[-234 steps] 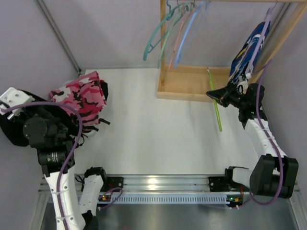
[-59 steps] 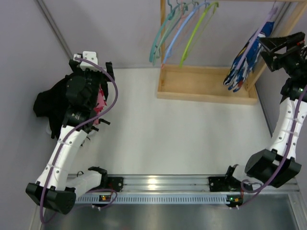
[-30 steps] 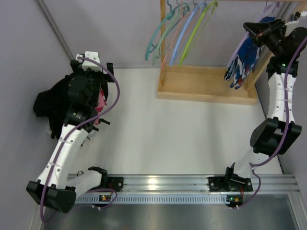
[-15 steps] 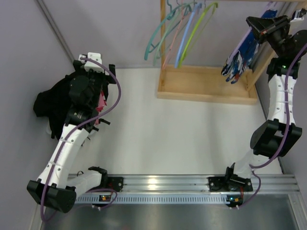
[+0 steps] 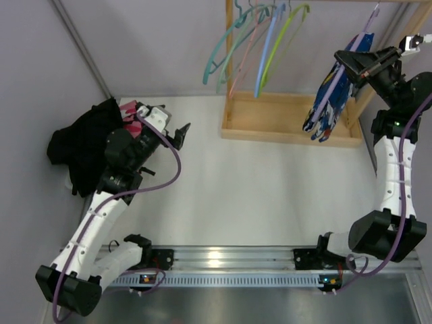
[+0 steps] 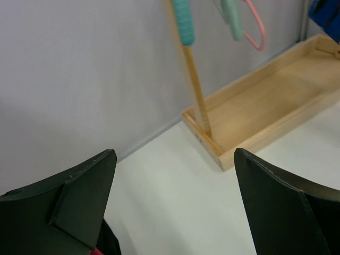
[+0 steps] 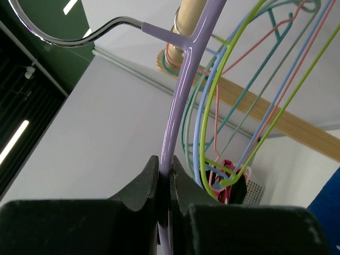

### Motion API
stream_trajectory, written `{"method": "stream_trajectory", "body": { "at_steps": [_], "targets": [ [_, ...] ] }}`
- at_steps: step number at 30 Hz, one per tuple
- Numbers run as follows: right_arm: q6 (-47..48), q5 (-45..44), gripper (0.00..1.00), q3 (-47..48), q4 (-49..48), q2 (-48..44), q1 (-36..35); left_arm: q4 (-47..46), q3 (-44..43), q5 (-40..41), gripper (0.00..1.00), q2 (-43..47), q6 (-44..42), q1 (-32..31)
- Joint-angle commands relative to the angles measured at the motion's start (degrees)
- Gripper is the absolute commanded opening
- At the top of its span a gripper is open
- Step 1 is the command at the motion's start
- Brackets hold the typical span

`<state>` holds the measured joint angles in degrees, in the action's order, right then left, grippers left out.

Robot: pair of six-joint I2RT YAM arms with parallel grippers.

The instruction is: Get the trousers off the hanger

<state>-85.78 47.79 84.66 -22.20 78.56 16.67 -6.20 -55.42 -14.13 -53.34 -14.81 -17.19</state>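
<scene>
Lilac hanger (image 7: 176, 106) pinched tight in right gripper (image 7: 165, 166) far right, blue-white trousers (image 5: 327, 101) on it; left gripper (image 6: 172, 155) wide open.

L claw (image 6: 174, 153) wide open; R claw (image 7: 164, 171) pinched tight, seemingly raised high.

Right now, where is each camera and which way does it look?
Top camera: above and behind the arms, looking down at the table; both arms show, left gripper open, right gripper raised.
Left wrist: on the left arm, facing the wooden tray; its open fingers frame the view.
Right wrist: on the right arm, looking up the purple hanger to the rail; its fingers pinch it.
Shared: top and left wrist show the tray; top and right wrist show the hanger.
</scene>
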Motion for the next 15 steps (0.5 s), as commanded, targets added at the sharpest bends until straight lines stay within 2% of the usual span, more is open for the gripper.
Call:
{"method": "stream_trajectory", "body": {
  "at_steps": [1, 5, 10, 12, 14, 15],
  "targets": [
    [0.5, 3.7, 0.00, -1.4, -10.9, -6.9, -0.8, -3.4, 2.9, -6.4, 0.99, 1.0, -4.4, -3.3],
    [-0.6, 6.1, 0.00, -5.9, -10.9, -10.2, -2.3, -7.4, 6.5, -2.1, 0.98, -1.0, -6.6, -9.6],
    [-2.0, 9.1, 0.00, -8.4, -12.1, -11.9, -5.4, -16.3, 11.5, 6.5, 0.95, -4.8, -10.1, -22.3],
    [-2.5, 10.1, 0.00, -8.7, -12.3, -12.0, -6.2, -21.8, 13.6, 9.3, 0.94, -7.7, -10.9, -28.0],
    [-2.8, 10.7, 0.00, -9.1, -12.1, -13.0, -7.0, -27.5, 15.9, 15.4, 0.95, -9.9, -12.9, -31.8],
    [-2.7, 10.7, 0.00, -9.3, -11.6, -13.3, -7.5, -33.2, 16.5, 17.4, 0.95, -13.2, -13.3, -35.9]
  ]
}}
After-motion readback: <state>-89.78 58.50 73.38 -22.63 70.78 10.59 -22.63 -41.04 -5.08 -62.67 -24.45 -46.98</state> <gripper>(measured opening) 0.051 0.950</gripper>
